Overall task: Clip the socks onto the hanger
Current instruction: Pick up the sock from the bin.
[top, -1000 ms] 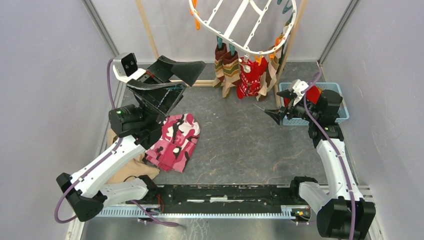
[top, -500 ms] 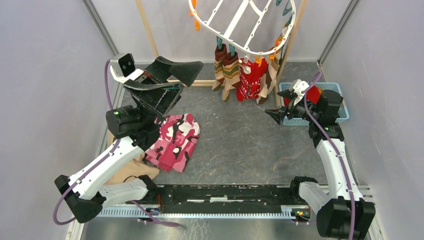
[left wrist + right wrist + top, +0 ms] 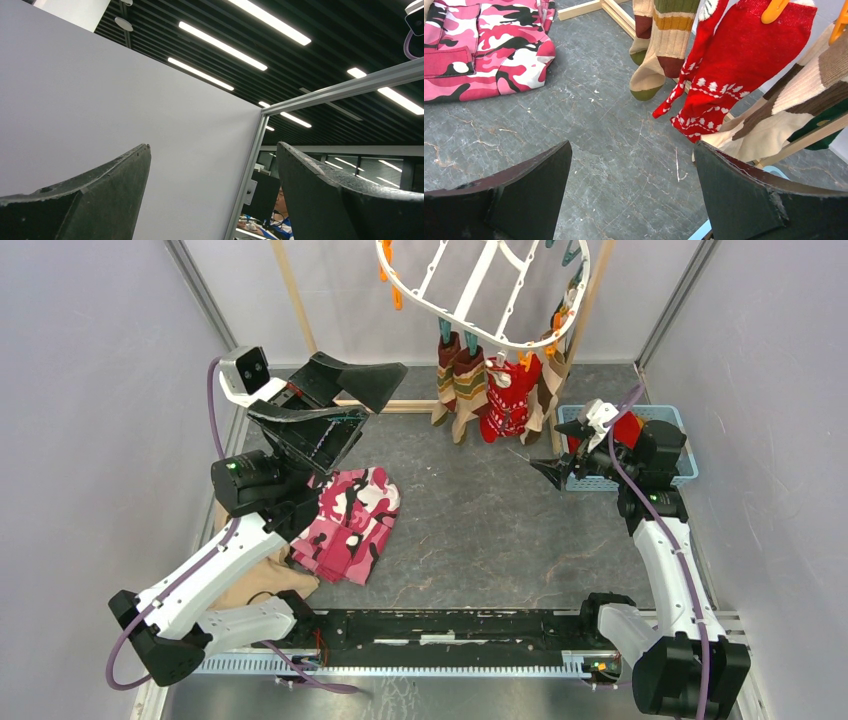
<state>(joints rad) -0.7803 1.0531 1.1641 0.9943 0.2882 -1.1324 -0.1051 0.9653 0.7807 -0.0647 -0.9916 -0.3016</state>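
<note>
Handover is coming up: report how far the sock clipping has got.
Done: several socks hang clipped on the hanger. In hand: nothing; left gripper and right gripper are open and empty. Left: something red, perhaps a sock, lies in the basket.

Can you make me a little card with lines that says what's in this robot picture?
Hanger: white ring with orange and teal clips, at the back
Socks: several clipped on, red and striped
Left pincer: open, empty, tilted upward
Right pincer: open, empty, beside the blue basket
On the table: pink camouflage cloth, tan cloth
</note>
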